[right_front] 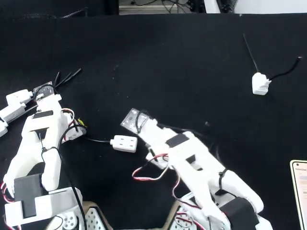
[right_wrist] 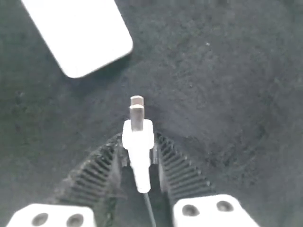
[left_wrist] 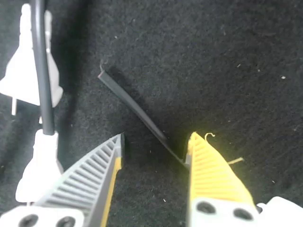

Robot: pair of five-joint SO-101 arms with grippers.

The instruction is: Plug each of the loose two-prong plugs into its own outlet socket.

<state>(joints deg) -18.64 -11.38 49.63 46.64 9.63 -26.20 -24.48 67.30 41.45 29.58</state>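
Plug (right_wrist: 138, 131) sits clamped in the right end effector (right_wrist: 138, 142), left end effector (left_wrist: 156, 138) partly open.

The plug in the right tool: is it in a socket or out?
Out. The right tool is shut on the white plug, both prongs are bare, and the white outlet block lies apart from them.

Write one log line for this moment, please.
left gripper: open, beside loose plugs | right gripper: shut on plug, prongs toward socket
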